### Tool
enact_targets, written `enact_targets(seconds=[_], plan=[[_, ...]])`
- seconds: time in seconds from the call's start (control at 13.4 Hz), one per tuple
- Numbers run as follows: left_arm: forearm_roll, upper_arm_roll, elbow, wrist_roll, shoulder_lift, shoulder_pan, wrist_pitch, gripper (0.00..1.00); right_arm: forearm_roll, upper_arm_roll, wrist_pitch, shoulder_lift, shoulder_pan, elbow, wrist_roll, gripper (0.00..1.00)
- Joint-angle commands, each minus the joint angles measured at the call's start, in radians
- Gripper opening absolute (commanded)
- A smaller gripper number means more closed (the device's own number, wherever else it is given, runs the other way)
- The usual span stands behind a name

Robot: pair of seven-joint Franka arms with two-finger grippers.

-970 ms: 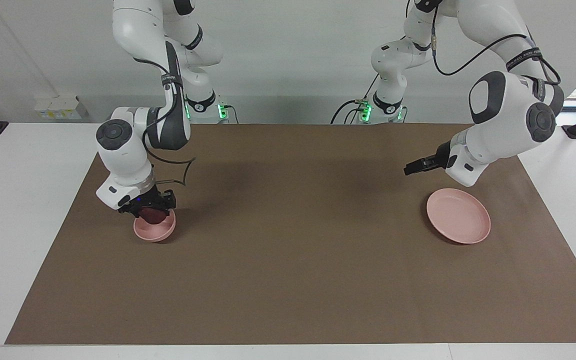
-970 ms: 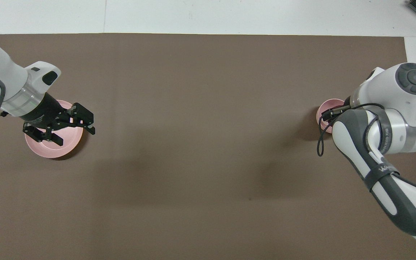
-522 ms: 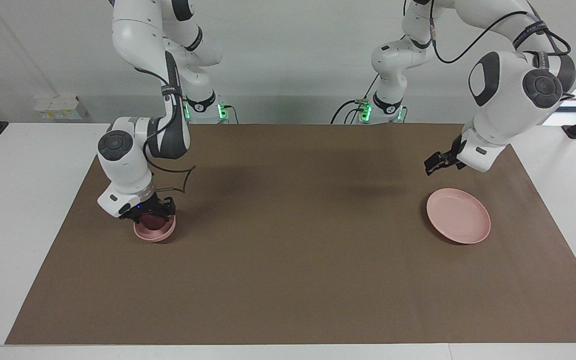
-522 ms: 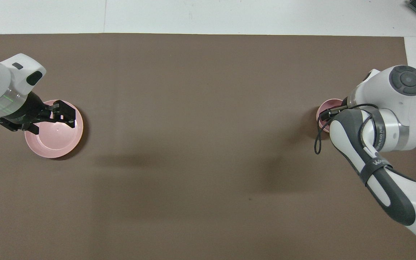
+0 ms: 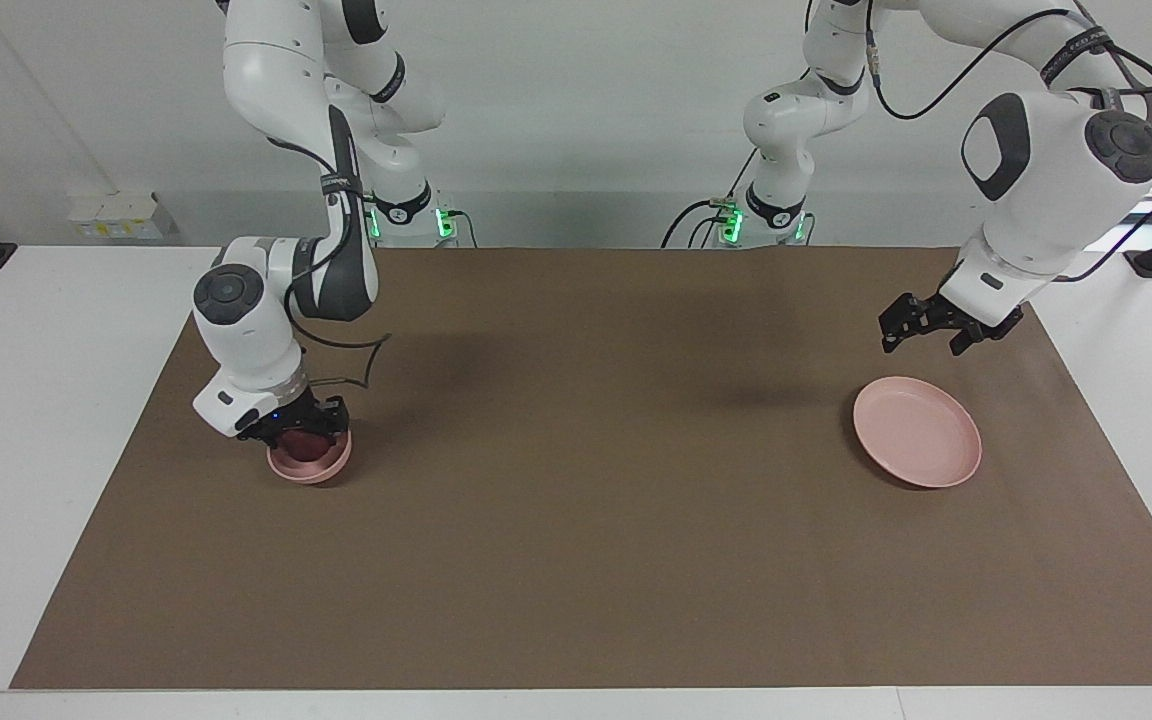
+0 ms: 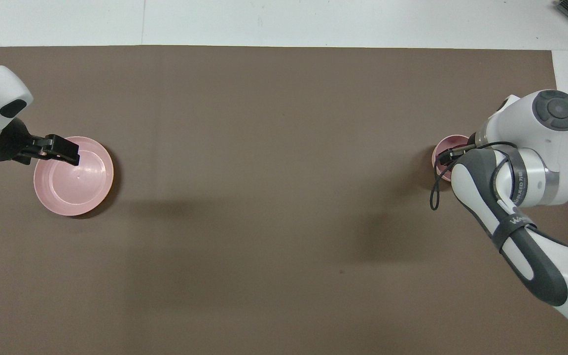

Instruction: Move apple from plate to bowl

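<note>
The small pink bowl [image 5: 312, 469] stands on the brown mat at the right arm's end of the table. The dark red apple [image 5: 308, 443] sits low inside it. My right gripper [image 5: 303, 434] reaches down into the bowl, shut on the apple. In the overhead view the right arm hides the gripper and the apple, and only part of the bowl's rim [image 6: 444, 147] shows. The wide pink plate [image 5: 921, 440] lies empty at the left arm's end; it also shows in the overhead view [image 6: 84, 190]. My left gripper [image 5: 923, 338] is open and empty, in the air over the plate's edge [image 6: 62, 150].
The brown mat [image 5: 576, 560] covers most of the white table [image 5: 36, 400]. A black cable [image 5: 361, 350] loops from the right arm's wrist just above the mat beside the bowl.
My right gripper has lowered the apple into the bowl, and the bowl now sits level. My left gripper has drawn back from over the plate toward its own end and turned.
</note>
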Motion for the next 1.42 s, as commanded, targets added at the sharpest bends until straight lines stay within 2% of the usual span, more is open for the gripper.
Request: enact_targets(seconds=[0.0, 0.37, 0.52, 0.67, 0.82, 1.12, 1.34], plan=[[0.002, -0.004, -0.007, 0.023, -0.031, 0.022, 0.009, 1.0, -0.02, 0.009, 0.015, 0.007, -0.015, 0.007, -0.013, 0.69], [0.002, -0.004, 0.069, 0.025, -0.051, 0.035, -0.079, 1.0, -0.02, 0.011, 0.015, 0.007, -0.013, 0.007, -0.013, 1.0], [0.0, 0.016, 0.069, 0.025, -0.062, 0.035, -0.085, 1.0, -0.02, 0.011, 0.015, 0.007, -0.013, 0.007, -0.013, 1.0], [-0.001, 0.04, 0.072, 0.025, -0.106, 0.039, -0.108, 1.0, -0.015, 0.011, 0.012, 0.007, -0.013, 0.007, -0.013, 1.0], [-0.003, 0.065, 0.077, 0.021, -0.114, 0.009, -0.126, 1.0, -0.005, 0.011, -0.006, 0.001, -0.007, 0.017, -0.013, 1.0], [-0.003, 0.282, 0.085, 0.021, -0.116, -0.23, -0.137, 1.0, 0.025, 0.012, -0.115, -0.094, 0.007, 0.035, 0.033, 1.0], [-0.004, 0.468, 0.085, 0.021, -0.145, -0.425, -0.16, 1.0, 0.074, 0.012, -0.273, -0.192, 0.007, 0.07, 0.071, 1.0]])
